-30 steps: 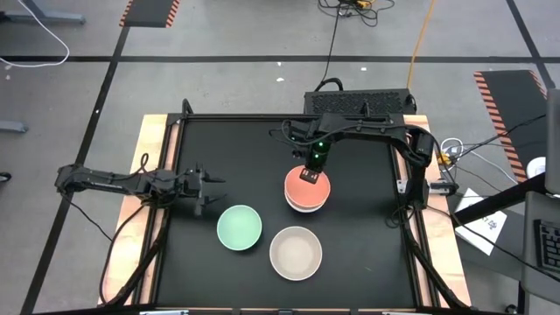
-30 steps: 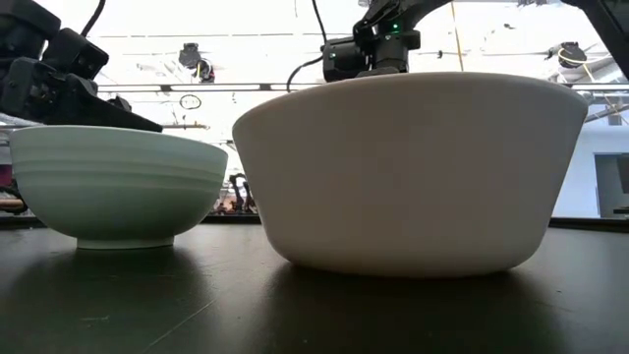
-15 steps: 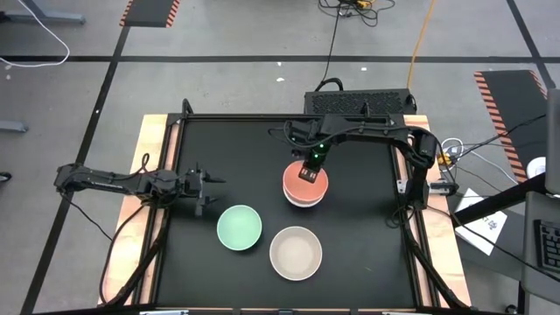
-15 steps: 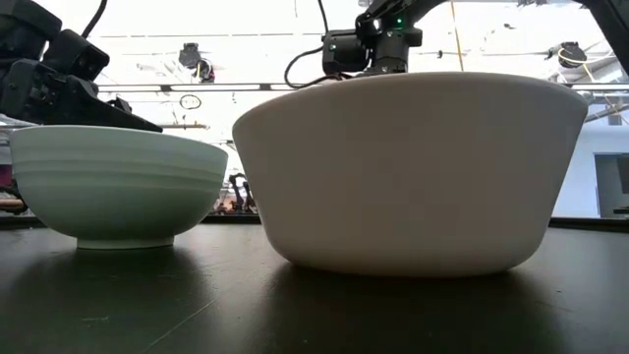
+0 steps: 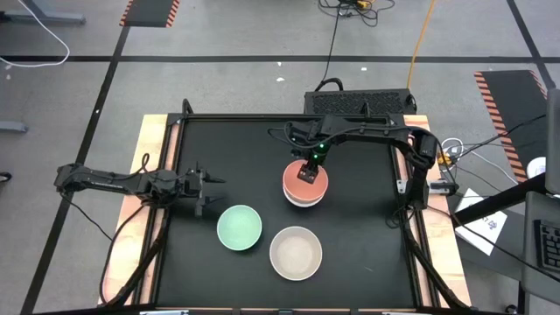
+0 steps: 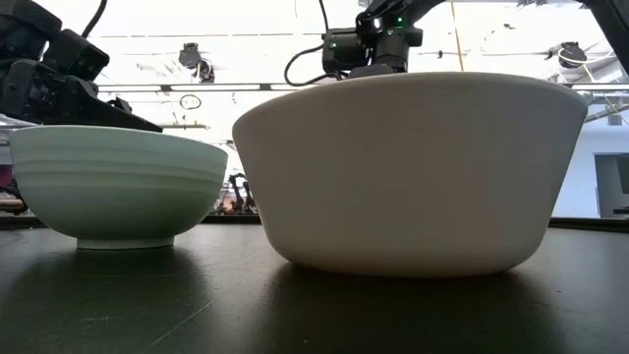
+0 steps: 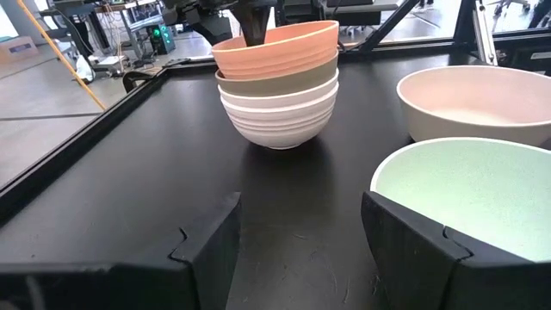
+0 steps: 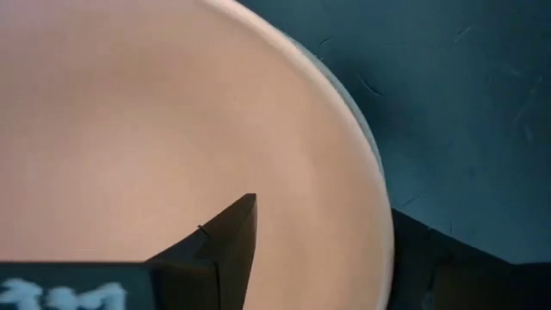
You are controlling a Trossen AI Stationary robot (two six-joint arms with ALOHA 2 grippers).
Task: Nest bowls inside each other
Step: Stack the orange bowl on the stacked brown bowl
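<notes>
A stack of bowls [image 5: 305, 194] stands mid-table on its white bottom bowl's foot [image 7: 275, 138]; the salmon-orange bowl [image 7: 275, 47] is on top, nested in a grey-brown one [image 7: 280, 82]. My right gripper [image 8: 323, 215] points down over the salmon bowl's far rim [image 8: 379, 232], open, with one finger inside the bowl and one outside. I cannot see either finger touching it. A mint green bowl [image 5: 239, 227] and a cream-beige bowl [image 5: 296, 252] stand apart nearer the front edge. My left gripper [image 5: 208, 190] waits open at the table's left.
The black mat has raised dark rails along its sides [image 5: 166, 201]. In the low view the cream-beige bowl [image 6: 408, 167] hides the stack and my right gripper's fingers. Bare mat lies to the right of the stack [image 5: 367, 210] and at the far left [image 5: 219, 149].
The salmon-orange bowl has shifted slightly left together with the stack and still sits tilted on it. My right gripper has stayed over the bowl's far rim and tipped slightly.
</notes>
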